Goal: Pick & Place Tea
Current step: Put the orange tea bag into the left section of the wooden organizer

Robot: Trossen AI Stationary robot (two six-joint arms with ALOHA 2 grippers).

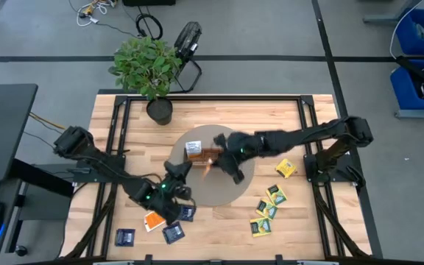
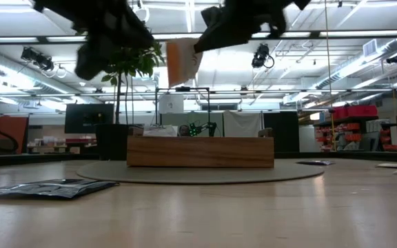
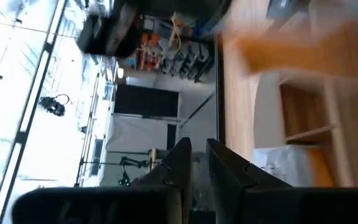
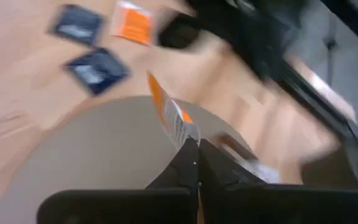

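Nearest the table's front edge, loose packets lie flat on the wood: dark blue ones point(image 1: 126, 237) and an orange one point(image 1: 152, 220) by the left gripper point(image 1: 169, 193), yellow-green ones point(image 1: 269, 210) to the right. Our left gripper hovers over that near-left cluster with its fingers only a little apart and nothing between them, as far as the left wrist view shows. Farther in, over the round grey mat point(image 1: 230, 193), our right gripper point(image 4: 193, 163) is pinched tight on an orange tea packet point(image 4: 169, 118), holding it by one corner so it hangs clear of the mat, edge-on and tilted, its white printed face showing. We judge the carry step is in hand: the packet is picked and not yet placed. Beyond it sits the tray point(image 2: 200, 151), with a white-faced packet point(image 1: 193, 149) already in its left end. Next, we judge, the right gripper must bring the packet over a compartment, lower it and release. A potted plant point(image 1: 147, 68) stands at the far edge.
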